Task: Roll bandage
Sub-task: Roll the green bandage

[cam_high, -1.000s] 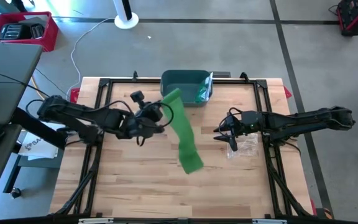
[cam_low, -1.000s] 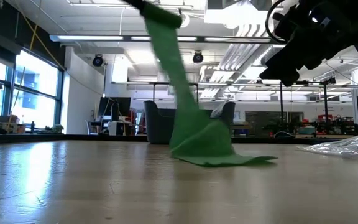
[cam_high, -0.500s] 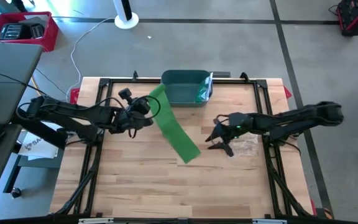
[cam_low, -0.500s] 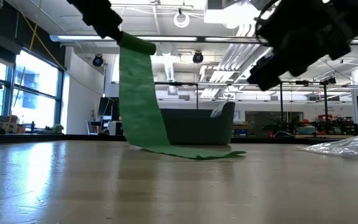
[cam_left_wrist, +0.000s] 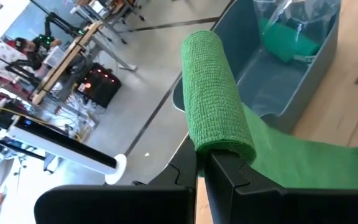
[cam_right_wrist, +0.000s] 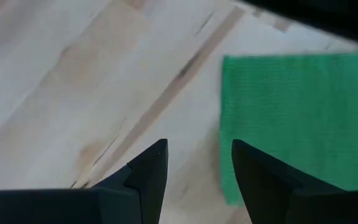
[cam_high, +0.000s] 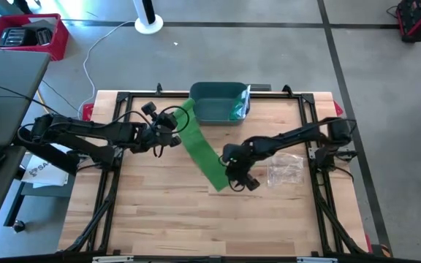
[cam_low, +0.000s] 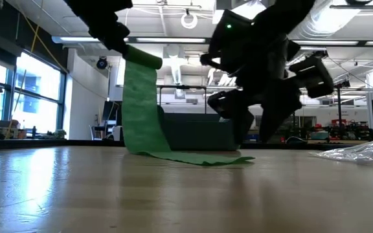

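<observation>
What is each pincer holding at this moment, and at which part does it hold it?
The left pincer holds the green bandage at its rolled end, lifted above the table. The right pincer is open and holds nothing, near the bandage's loose end.

Right end effector (cam_high: 234,177) reached bandage (cam_high: 202,150) tail.

The left gripper (cam_left_wrist: 202,163) has its fingers (cam_left_wrist: 229,171) clamped on the rolled end of a green bandage (cam_left_wrist: 216,102), whose loose strip trails down over the surface (cam_left_wrist: 356,93). Beyond the roll sits a grey bin (cam_left_wrist: 291,87) holding a clear bag (cam_left_wrist: 291,25) with something green inside.
</observation>
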Robot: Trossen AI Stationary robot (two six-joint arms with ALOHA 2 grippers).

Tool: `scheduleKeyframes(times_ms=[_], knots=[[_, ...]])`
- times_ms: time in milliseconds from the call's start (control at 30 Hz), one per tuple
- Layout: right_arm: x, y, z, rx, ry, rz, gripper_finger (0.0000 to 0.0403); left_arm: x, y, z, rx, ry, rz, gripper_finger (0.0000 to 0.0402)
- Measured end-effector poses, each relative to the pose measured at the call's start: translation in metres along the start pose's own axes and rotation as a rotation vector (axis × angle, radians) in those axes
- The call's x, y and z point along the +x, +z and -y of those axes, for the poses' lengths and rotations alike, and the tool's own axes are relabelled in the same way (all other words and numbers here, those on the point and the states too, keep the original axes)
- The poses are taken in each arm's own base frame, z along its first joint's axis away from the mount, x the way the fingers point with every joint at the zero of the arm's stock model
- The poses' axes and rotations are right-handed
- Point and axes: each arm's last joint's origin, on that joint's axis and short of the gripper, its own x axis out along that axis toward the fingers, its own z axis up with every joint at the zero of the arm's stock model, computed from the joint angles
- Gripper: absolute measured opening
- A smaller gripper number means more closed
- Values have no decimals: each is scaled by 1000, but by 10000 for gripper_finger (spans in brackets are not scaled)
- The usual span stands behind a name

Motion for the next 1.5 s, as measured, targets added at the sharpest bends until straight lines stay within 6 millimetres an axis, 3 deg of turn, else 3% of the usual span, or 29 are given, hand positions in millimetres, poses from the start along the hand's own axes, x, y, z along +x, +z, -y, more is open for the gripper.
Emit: scheduleKeyframes(times_ms=[267,533,667,833,967,1067,1167,1367,1500], knots=[[10,9,10,-138,-27,-38,172,0,0,0,-27,-1,0,7],[27,-5,24,-117,52,-4,166,0,0,0,-43,0,-1,7],[27,-12,32,-79,60,-4,118,0,0,0,-45,-5,-1,7],[28,-22,42,-43,66,-14,17,0,0,0,-43,-6,-2,7],[19,-20,38,41,44,-51,10,0,-2,0,-30,-7,-10,7],[-2,-15,22,75,28,-118,2,1,-2,0,-23,-6,-14,7],[-34,5,-1,57,-4,-77,2,2,-3,1,-19,-21,-15,7],[-101,34,-66,42,-111,4,0,10,-24,13,45,-51,-48,7],[-140,42,-113,28,-179,108,0,16,-38,24,36,-115,-43,7]])
